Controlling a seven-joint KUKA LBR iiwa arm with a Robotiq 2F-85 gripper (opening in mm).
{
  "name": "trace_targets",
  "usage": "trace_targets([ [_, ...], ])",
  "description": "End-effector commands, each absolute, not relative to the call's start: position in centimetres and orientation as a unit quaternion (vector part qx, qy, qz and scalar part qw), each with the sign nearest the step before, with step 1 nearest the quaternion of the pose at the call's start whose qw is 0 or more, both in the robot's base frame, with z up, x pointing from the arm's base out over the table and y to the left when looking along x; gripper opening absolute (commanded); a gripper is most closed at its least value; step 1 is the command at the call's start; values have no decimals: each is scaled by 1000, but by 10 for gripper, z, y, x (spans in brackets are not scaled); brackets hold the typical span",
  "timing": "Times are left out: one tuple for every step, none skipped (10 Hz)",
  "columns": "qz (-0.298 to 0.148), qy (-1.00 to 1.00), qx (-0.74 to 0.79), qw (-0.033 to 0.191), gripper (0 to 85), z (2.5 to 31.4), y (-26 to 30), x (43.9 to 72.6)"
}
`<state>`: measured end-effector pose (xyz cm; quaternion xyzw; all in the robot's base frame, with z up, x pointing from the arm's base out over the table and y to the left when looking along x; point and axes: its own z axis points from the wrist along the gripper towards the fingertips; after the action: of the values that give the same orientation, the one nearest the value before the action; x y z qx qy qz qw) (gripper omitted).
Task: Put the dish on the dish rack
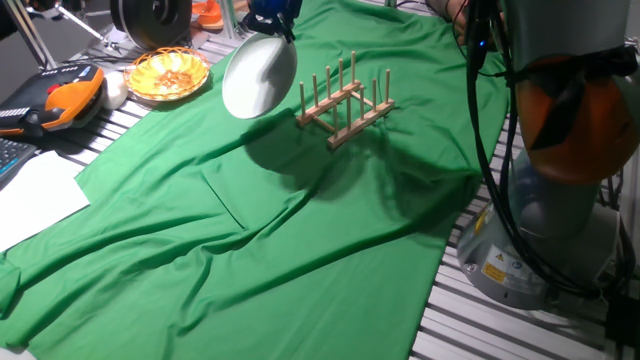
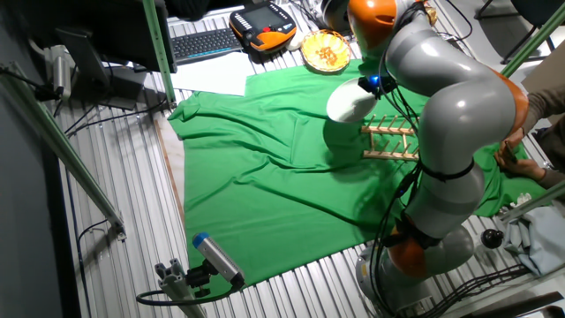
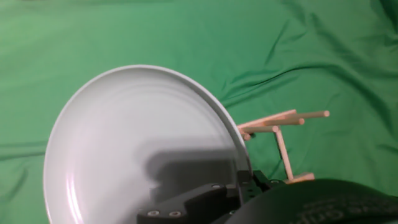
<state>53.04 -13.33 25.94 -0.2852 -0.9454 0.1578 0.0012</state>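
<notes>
The white round dish [image 1: 258,78] hangs tilted in the air, held by its top rim in my gripper [image 1: 272,28], just left of the wooden dish rack [image 1: 345,108]. In the other fixed view the dish [image 2: 350,103] is left of the rack [image 2: 388,140], above the green cloth. In the hand view the dish [image 3: 137,143] fills the frame's left and middle. My fingers [image 3: 193,202] are shut on its top rim. Rack pegs [image 3: 283,121] show to the right, beyond the dish's edge.
A green cloth [image 1: 260,220] covers the table. An orange-yellow woven basket [image 1: 167,75] of food sits at the back left, next to an orange-black pendant [image 1: 60,100]. White paper [image 1: 35,195] lies at the left. The robot's base [image 1: 550,200] and cables stand at the right.
</notes>
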Motion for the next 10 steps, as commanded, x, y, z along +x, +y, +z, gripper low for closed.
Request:
trace_targets([
  [155, -947, -283, 3, 0, 259, -133, 530],
  [152, -948, -280, 12, 0, 259, -133, 530],
  [155, -947, -280, 13, 0, 259, -133, 530],
  [160, -946, -280, 14, 0, 259, -133, 530],
  [177, -944, -279, 13, 0, 268, -138, 525],
  [197, -941, -274, 10, 0, 277, -147, 518],
  [220, -939, -266, 6, 0, 284, -157, 513],
  [240, -936, -257, 6, 0, 291, -168, 510],
  [239, -938, -252, 10, 0, 296, -176, 510],
  [240, -939, -247, 13, 0, 300, -183, 509],
])
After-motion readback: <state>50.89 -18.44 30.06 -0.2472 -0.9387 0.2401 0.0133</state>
